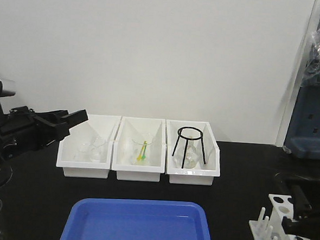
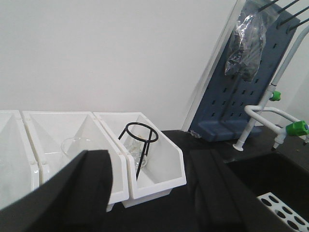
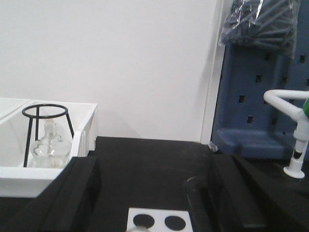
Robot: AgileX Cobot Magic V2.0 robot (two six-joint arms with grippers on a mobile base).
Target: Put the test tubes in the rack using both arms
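Against a plain white wall, a black table carries three white bins and a blue tray cut off at the near edge. At far left the left gripper hangs with its jaws apart, holding nothing. The rack sits at the right corner, partly hidden by the right gripper, whose jaws also stand apart above it. No test tubes can be made out.
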